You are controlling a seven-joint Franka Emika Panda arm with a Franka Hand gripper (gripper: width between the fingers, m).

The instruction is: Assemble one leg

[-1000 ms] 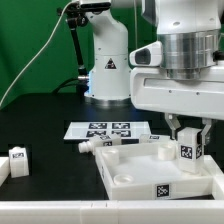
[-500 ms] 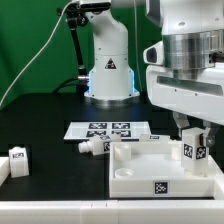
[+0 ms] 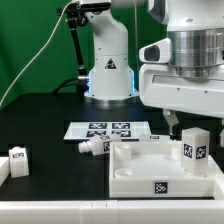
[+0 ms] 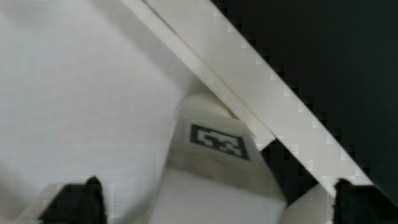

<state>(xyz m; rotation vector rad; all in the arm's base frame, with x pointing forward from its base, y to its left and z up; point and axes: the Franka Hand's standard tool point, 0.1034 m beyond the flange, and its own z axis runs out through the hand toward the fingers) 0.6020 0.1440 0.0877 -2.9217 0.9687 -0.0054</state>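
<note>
One leg (image 3: 194, 149), a stubby white peg with a square tag, stands upright in the near right corner of the white tray-like panel (image 3: 140, 168) at the exterior view's right. My gripper (image 3: 186, 124) hovers just above it, open, with its fingers apart on either side. In the wrist view the tagged leg (image 4: 224, 140) stands between the two dark fingertips (image 4: 80, 200), touching neither, and the gripper (image 4: 210, 202) holds nothing. A second leg (image 3: 91, 146) lies on the black table beside the panel's left corner. A third leg (image 3: 19, 157) lies at the far left.
The marker board (image 3: 104, 130) lies flat behind the panel. The arm's white base (image 3: 108, 72) stands at the back centre before a green backdrop. A white piece (image 3: 3, 170) shows at the left edge.
The gripper has opened around the upright leg, which stays standing in the panel's corner. The panel slid a little toward the exterior view's right early on.
</note>
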